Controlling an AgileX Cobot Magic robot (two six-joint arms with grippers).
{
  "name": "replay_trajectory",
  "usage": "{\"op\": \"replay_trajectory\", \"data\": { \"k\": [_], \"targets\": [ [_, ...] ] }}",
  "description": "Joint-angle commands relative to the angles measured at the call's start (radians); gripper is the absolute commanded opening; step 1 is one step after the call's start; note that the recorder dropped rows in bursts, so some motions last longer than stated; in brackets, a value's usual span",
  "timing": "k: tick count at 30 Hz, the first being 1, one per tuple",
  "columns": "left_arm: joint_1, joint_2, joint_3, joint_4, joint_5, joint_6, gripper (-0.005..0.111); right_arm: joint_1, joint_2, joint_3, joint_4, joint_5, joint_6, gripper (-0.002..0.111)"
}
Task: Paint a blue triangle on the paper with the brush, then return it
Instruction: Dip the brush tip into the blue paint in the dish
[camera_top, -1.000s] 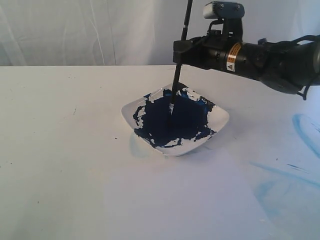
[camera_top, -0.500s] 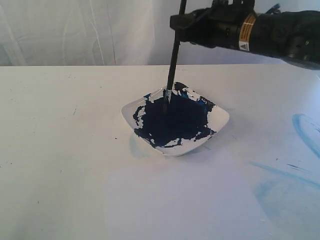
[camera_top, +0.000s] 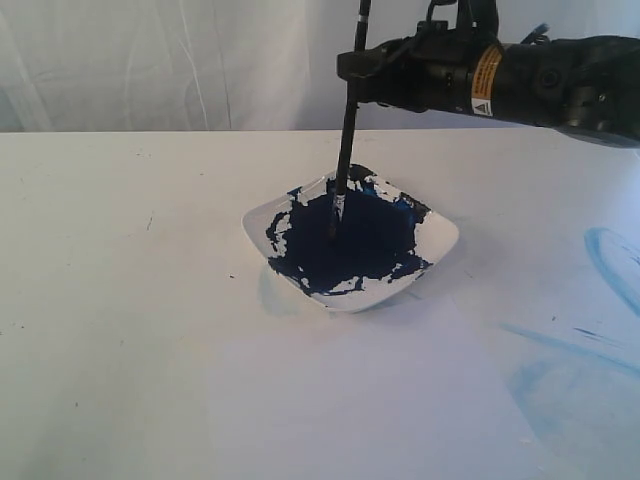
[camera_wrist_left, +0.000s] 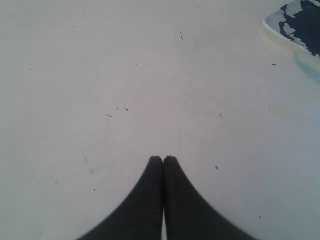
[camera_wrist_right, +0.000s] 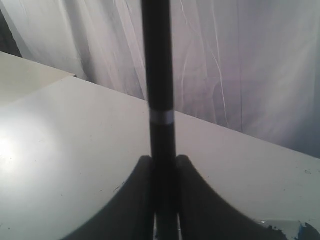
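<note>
My right gripper (camera_top: 352, 68) is shut on the upper handle of the black brush (camera_top: 346, 140), which stands nearly upright above the white dish (camera_top: 440, 235). The bristle tip reaches down to the dark navy paint pool (camera_top: 350, 245). In the right wrist view the brush (camera_wrist_right: 157, 75) runs straight up between the closed fingers of the right gripper (camera_wrist_right: 163, 160). The white paper (camera_top: 370, 400) lies in front of the dish, blank. No blue triangle is in view. My left gripper (camera_wrist_left: 163, 159) is shut and holds nothing, over bare table, with a corner of the dish (camera_wrist_left: 272, 25) far off.
Pale blue smears (camera_top: 610, 260) mark the table on the right, and a faint one (camera_top: 270, 295) sits beside the dish. A white curtain (camera_top: 150, 60) hangs behind the table's far edge.
My right arm lifted the brush and shifted it slightly left, then lowered it a little, so the tip is back at the paint. The grip stayed shut.
</note>
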Motion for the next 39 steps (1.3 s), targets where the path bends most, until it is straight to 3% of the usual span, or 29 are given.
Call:
{"op": "replay_trajectory", "data": {
  "k": [1, 17, 27, 36, 39],
  "targets": [
    [-0.006, -0.003, 0.001, 0.001, -0.001, -0.007, 0.0, 0.0, -0.004, 0.0, 0.001, 0.001, -0.038, 0.0],
    [-0.005, -0.003, 0.001, 0.032, -0.007, 0.038, 0.0, 0.0, -0.004, 0.0, 0.001, -0.008, -0.071, 0.0],
    [-0.005, -0.003, 0.001, 0.049, -0.084, 0.121, 0.0, 0.0, -0.054, 0.0, -0.008, -0.184, -0.06, 0.0],
    [-0.005, -0.003, 0.001, 0.049, -0.093, 0.121, 0.0, -0.01, -0.216, 0.0, -0.232, -0.297, 0.106, 0.0],
    [-0.005, -0.003, 0.001, 0.029, -0.152, 0.112, 0.0, -0.017, -0.276, 0.002, -0.32, -0.352, 0.164, 0.0]
  ]
}}
